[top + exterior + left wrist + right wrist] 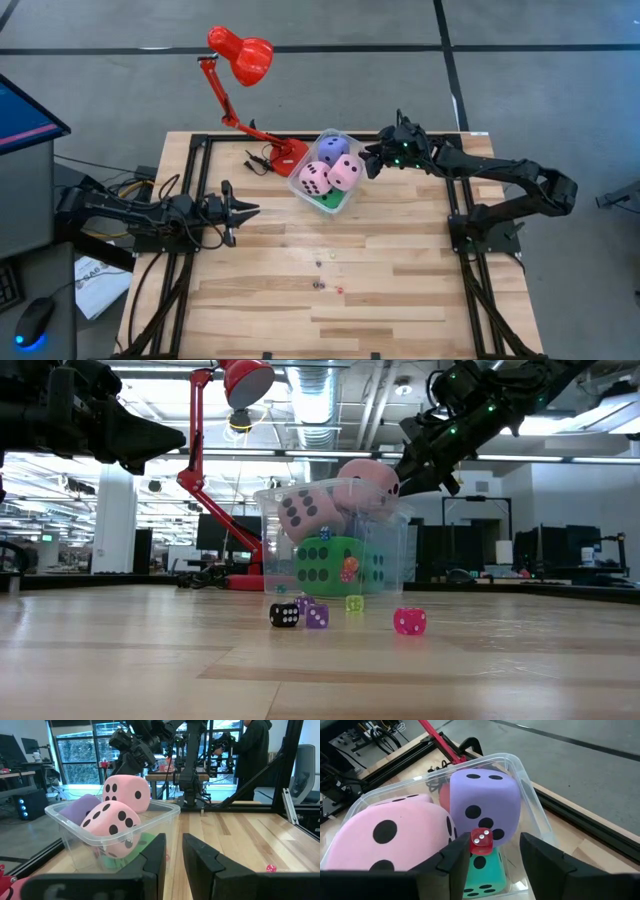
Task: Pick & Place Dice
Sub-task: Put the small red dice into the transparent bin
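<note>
From your right gripper (487, 852), the small red die (481, 841) sits just ahead between parted fingers, not visibly pinched. Directly beyond it lie the purple die (485, 802) and a pink die (390, 840), packed in the clear tub (300, 186). Your left gripper (240, 210) waits well apart, slightly open and empty, so the right arm is nearer.

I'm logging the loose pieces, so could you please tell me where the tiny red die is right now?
In the right wrist view, the tiny red die sits between the right gripper fingers, above the clear plastic tub, beside the purple soft cube.
</note>
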Robot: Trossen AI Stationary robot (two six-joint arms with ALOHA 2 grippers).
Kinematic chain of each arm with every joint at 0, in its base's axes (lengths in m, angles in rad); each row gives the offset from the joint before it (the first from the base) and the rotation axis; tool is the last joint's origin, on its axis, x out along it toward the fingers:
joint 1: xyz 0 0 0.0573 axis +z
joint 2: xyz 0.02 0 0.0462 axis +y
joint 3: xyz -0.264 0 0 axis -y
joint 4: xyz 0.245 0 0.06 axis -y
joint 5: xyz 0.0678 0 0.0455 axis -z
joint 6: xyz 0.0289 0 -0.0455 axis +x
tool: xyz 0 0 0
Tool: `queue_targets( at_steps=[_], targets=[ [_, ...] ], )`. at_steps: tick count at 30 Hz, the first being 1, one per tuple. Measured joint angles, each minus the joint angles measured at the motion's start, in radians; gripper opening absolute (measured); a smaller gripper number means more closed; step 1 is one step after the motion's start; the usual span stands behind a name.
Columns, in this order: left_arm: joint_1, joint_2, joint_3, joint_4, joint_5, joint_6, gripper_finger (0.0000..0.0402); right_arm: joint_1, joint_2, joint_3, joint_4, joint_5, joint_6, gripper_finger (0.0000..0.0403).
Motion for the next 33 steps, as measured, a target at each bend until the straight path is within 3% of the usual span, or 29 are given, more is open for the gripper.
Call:
queue_targets(
  at_steps=[9,17,20,24,33],
  targets=[
    [0.000,0.000,0.000,0.000,0.000,0.000,0.0053,0.002,0.000,0.000,-0.003,0.000,-0.071,0.0155],
    [0.000,0.000,0.000,0.000,0.000,0.000,0.0053,0.023,0.000,0.000,-0.005,-0.003,-0.068,0.0067],
    [0.000,0.000,0.000,0.000,0.000,0.000,0.0053,0.026,0.000,0.000,-0.005,-0.003,-0.068,0.0054],
    [0.000,0.000,0.000,0.000,0.000,0.000,0.0053,0.026,0.000,0.000,-0.004,-0.003,-0.076,0.0067],
    [0.000,0.000,0.000,0.000,0.000,0.000,0.0053,0.026,0.000,0.000,-0.007,-0.001,-0.075,0.0140]
  ],
)
